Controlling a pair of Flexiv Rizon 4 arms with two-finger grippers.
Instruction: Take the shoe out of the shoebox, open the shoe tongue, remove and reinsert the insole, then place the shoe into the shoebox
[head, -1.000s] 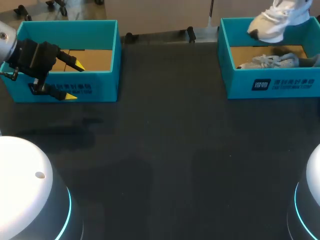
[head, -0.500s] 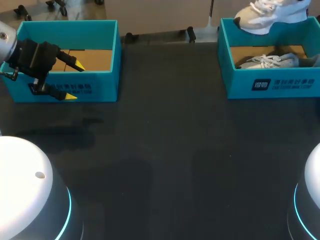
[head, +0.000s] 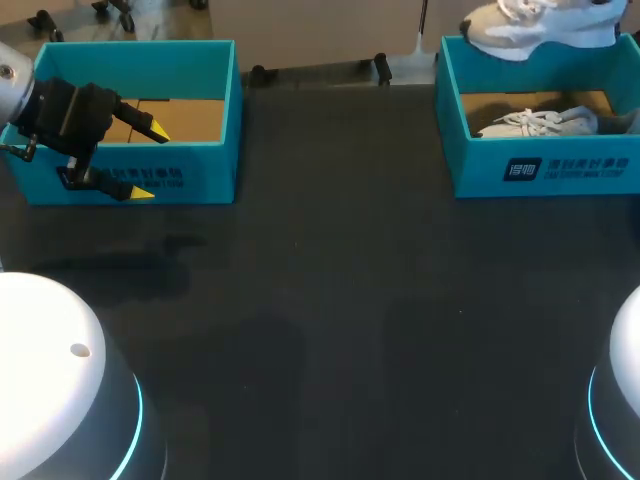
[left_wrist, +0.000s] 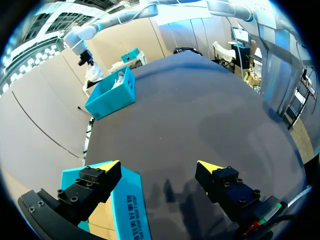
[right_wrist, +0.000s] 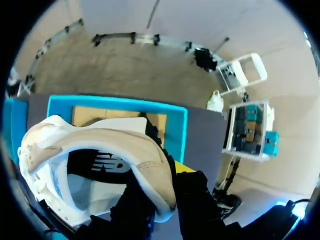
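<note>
The right gripper (right_wrist: 161, 189) is clamped on the heel collar of a cream and white lace-up trainer (right_wrist: 107, 142). One black finger is inside the shoe's opening and the yellow-tipped one is outside. The trainer hangs in the air over the far side of an open teal cardboard shoebox (head: 560, 165) with a brown floor, at the table's far right corner. It touches neither the box nor the table. A second trainer (head: 540, 122), pale grey with white laces, lies inside that box.

Well apart, at the far left corner, the left gripper (head: 150, 161) is spread wide and holds nothing. One yellow tip is over the inside of a second open teal shoebox (head: 140, 65), the other in front of its front wall, so the fingers straddle that wall. No shoe shows in this box. The dark tabletop (head: 350, 300) stretches between the two boxes.

The task looks to be in its last step. The trainer is held above its box but not yet set down. Only lowering the shoe into the box and letting go appears to remain. The free left gripper was probably needed to work the tongue and insole.
</note>
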